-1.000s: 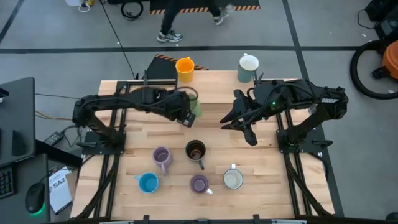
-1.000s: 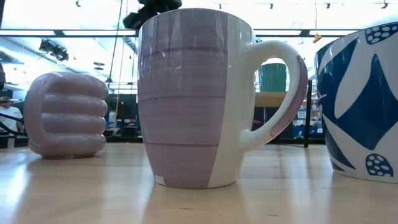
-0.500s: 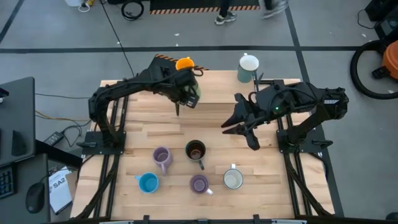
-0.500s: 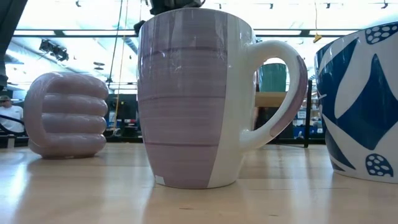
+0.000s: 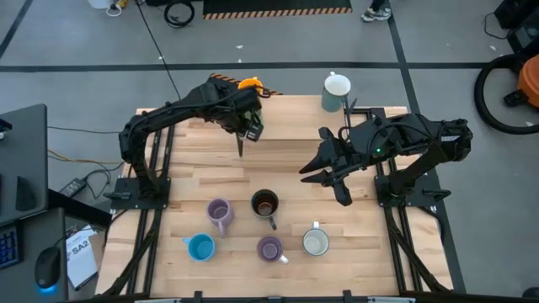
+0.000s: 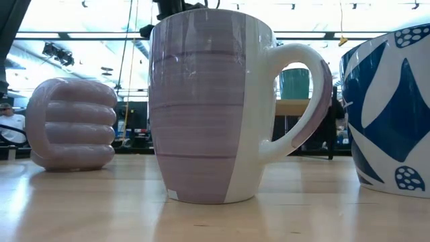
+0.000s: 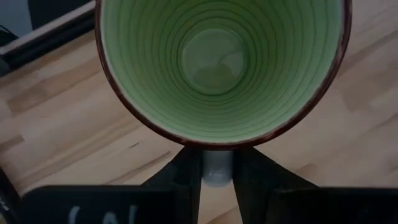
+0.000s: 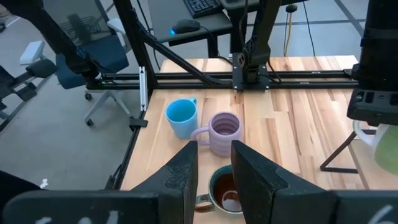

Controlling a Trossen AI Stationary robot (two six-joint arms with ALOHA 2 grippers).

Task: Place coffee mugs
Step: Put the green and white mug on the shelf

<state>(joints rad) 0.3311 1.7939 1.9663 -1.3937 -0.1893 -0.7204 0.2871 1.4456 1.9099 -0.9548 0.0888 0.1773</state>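
Note:
My left gripper (image 5: 247,130) is over the far middle of the table, shut on a green mug (image 7: 217,62) whose ribbed green inside and dark rim fill the left wrist view. An orange mug (image 5: 249,85) stands just beyond it at the far edge. My right gripper (image 5: 324,166) hovers right of centre, open, with nothing between its fingers (image 8: 214,165). On the near half stand two lilac mugs (image 5: 219,212) (image 5: 269,248), a dark brown mug (image 5: 265,204), a blue mug (image 5: 200,247) and a white mug (image 5: 316,242). My left gripper pinches a pale part just below the green mug's rim (image 7: 217,171), on the side nearest the wrist, between its two fingers (image 7: 186,180). The fingers come steeply from above. The mug's mouth faces up toward the wrist; its own rim hides its base.
A white mug with a grey-green outside (image 5: 337,89) stands at the far edge, right of centre. In the low view a lilac-and-white mug (image 6: 208,107), a ribbed lilac mug (image 6: 70,124) and a blue-patterned mug (image 6: 390,107) block most of the table.
My left gripper has carried the green mug from the table's middle toward the far edge, close to the orange mug, tipping more steeply downward on the way. Most of that move came early in the second. It stays shut on the mug.

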